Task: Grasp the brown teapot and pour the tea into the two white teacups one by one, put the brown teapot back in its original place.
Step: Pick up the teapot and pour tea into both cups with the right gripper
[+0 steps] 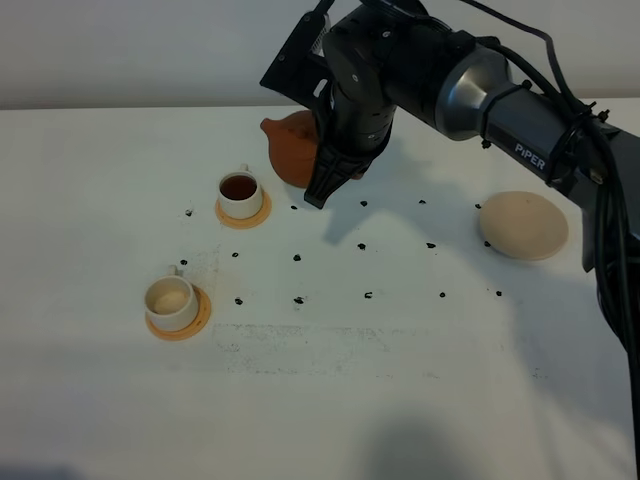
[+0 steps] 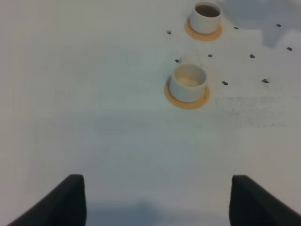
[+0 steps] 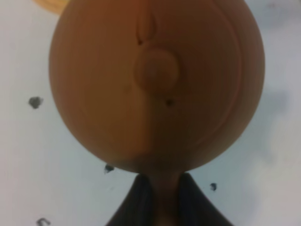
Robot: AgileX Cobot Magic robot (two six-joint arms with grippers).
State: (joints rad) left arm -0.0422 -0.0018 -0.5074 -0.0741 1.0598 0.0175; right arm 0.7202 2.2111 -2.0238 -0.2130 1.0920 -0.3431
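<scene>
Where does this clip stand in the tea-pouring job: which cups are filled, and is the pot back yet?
Done: the far teacup holds dark tea. In hand: the right gripper grips the brown teapot by its handle, held beside that cup. Left: the near teacup looks empty, and the beige coaster is bare, awaiting the pot.

High view overlooks table (image 1: 400, 400); left wrist shares cups (image 2: 188, 81); right wrist hugs teapot (image 3: 155, 84)

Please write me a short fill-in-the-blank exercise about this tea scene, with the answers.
1. The right gripper holds the brown teapot by its ____.
2. The teacup nearer the teapot contains dark ____.
3. Each teacup stands on an ____ saucer.
4. On the beige coaster lies ____.
Missing words: handle; tea; orange; nothing.
</scene>
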